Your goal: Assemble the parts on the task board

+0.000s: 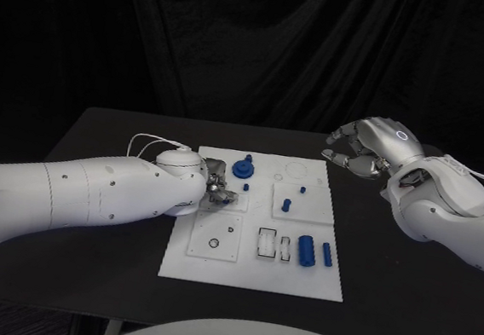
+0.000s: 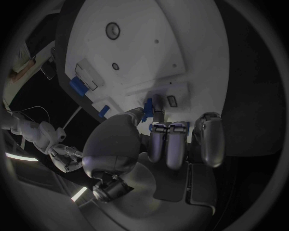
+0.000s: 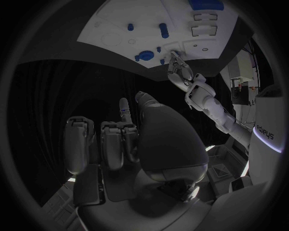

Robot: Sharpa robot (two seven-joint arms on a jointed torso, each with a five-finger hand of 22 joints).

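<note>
White board (image 1: 298, 284) lying mid tabletop (image 1: 98, 136); left hand (image 1: 218, 191) working at its left middle, fingers (image 2: 158, 144) seemingly pinching small blue part (image 2: 147, 107); keep part upright, seat gently; right hand (image 1: 363, 148) hovering clear, fingers curled, holding nothing

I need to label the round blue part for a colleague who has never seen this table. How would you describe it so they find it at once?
Start at the white task board in the middle of the black table. Go to its far end, just beyond the left hand. The round blue part sits there, wide and disc-like with a knob on top, unlike the slim blue pegs nearer the robot.
</note>
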